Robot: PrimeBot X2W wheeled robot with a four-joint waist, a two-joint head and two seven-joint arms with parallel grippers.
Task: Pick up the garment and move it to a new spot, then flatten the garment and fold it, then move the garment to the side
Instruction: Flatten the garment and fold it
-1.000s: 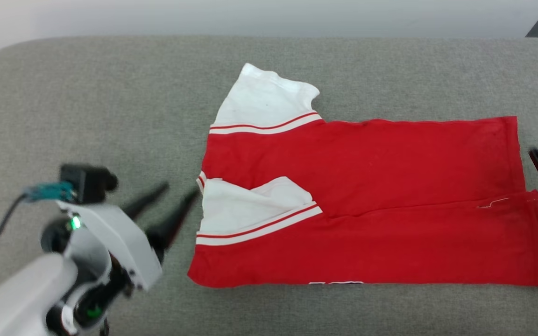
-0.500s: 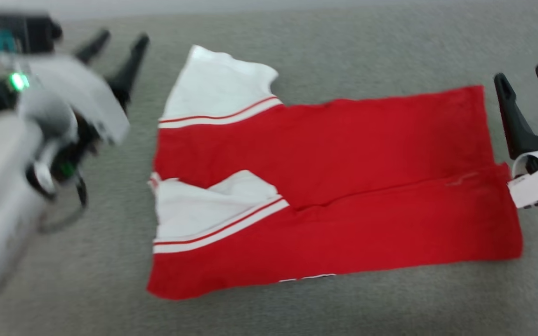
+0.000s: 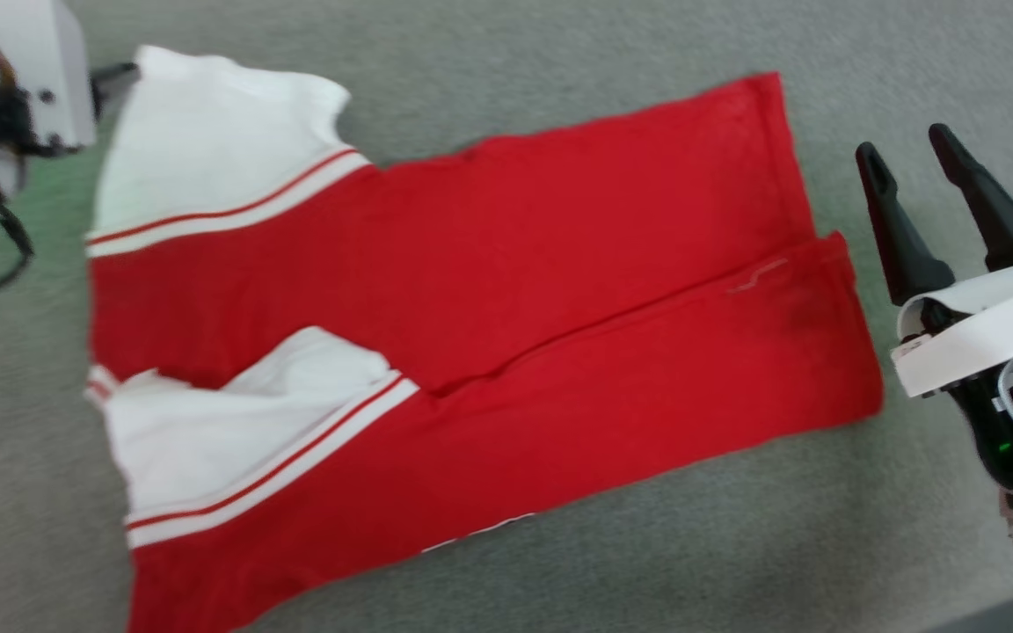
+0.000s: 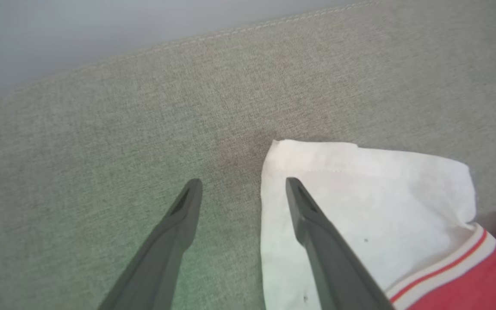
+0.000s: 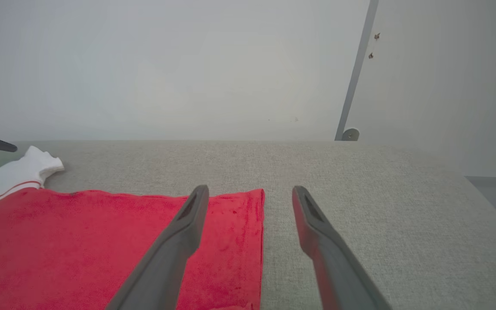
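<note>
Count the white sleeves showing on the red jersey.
2. The far sleeve lies flat at the far left corner of the jersey; the near sleeve is folded onto its red body.

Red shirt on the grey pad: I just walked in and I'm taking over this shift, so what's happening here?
A two-armed robot is folding the garment, which lies flat on the grey surface with its near side already folded over. Both pincers are open and hold nothing. The left pincer is poised at the far white sleeve, partly over the cloth. The right pincer is poised beside the hem end.
</note>
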